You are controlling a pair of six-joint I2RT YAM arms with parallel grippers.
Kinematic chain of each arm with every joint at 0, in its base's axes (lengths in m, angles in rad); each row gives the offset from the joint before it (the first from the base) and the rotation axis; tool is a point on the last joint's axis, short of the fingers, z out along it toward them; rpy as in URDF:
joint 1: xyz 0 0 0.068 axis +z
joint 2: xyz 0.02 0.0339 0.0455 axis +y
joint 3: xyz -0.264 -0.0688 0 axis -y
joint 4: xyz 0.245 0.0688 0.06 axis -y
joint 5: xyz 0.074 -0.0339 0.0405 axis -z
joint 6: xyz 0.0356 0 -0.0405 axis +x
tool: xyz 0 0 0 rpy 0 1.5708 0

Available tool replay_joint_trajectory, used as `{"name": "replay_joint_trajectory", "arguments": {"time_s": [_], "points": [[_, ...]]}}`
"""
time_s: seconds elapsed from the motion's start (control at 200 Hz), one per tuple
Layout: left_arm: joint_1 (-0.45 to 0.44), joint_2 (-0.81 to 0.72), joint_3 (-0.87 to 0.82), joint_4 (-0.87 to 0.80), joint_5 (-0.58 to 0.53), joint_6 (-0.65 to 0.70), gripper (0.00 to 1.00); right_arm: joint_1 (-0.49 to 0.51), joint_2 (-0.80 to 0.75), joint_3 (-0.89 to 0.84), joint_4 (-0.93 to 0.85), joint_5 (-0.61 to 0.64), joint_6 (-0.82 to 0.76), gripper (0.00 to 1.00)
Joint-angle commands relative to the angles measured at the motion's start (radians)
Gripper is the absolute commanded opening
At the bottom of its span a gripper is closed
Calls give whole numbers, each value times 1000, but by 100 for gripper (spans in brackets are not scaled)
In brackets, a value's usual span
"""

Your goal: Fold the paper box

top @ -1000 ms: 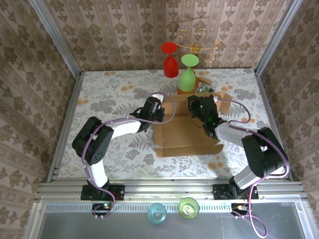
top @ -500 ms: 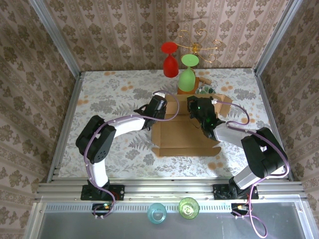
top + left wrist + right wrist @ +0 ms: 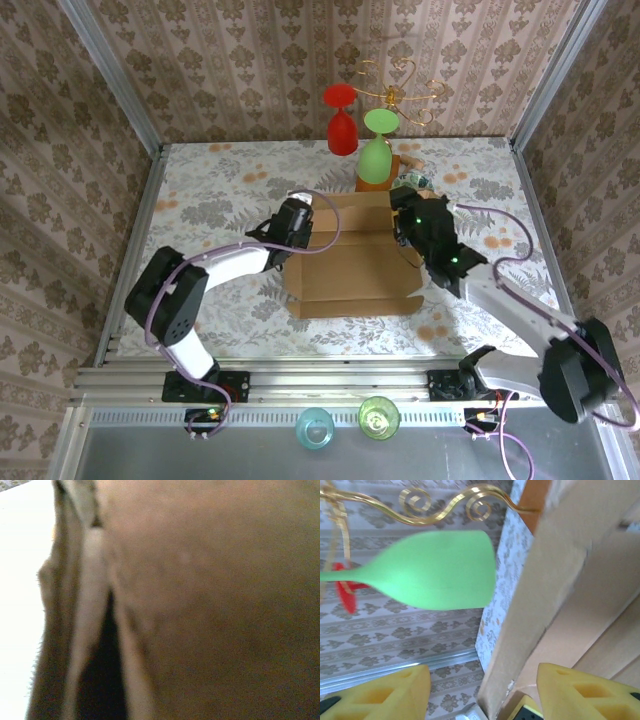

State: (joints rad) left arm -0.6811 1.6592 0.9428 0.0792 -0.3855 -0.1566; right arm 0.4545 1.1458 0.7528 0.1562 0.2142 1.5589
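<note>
The paper box [image 3: 350, 265], plain brown cardboard, lies mid-table with its back and side walls raised. My left gripper [image 3: 296, 226] sits at the box's left wall. Blurred cardboard [image 3: 210, 600] crowds the left wrist view and hides the fingers, and the gripper looks shut on that wall. My right gripper [image 3: 408, 218] is at the box's back right corner. In the right wrist view its yellow fingers [image 3: 375, 695] stand open, with an upright cardboard wall [image 3: 545, 580] of the box between them, untouched by either pad.
A gold wire stand [image 3: 400, 85] on a wooden base [image 3: 405, 160] holds a red glass [image 3: 342, 130] and a green glass [image 3: 376, 155] just behind the box. The green glass [image 3: 435, 570] hangs close ahead of my right gripper. Two cups [image 3: 315, 428] sit below the front rail.
The right gripper has opened and let go of the box wall. The left arm has drawn the box to the left and a little nearer. The right arm now stretches further out.
</note>
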Motion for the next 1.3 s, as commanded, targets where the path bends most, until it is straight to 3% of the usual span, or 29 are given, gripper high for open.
{"name": "replay_joint_trajectory", "arguments": {"time_s": [0.0, 0.175, 0.51, 0.835, 1.07, 1.295], "points": [[27, -55, -53, -23, 13, 104, 0, -41, -87, -28, -152, 69, -104, 59], [47, -110, -95, -46, 45, 139, 0, -135, -109, -61, -116, -1, -157, 52], [59, -136, -123, -56, 79, 135, 0, -192, 110, 29, -3, -137, -281, 47], [63, -140, -127, -64, 84, 128, 0, -232, 239, 92, 30, -267, -376, 57], [67, -141, -124, -65, 94, 129, 0, -222, 310, 82, 107, -337, -332, 61], [68, -138, -118, -67, 98, 115, 0, -195, 266, 34, 139, -327, -257, 60]]}}
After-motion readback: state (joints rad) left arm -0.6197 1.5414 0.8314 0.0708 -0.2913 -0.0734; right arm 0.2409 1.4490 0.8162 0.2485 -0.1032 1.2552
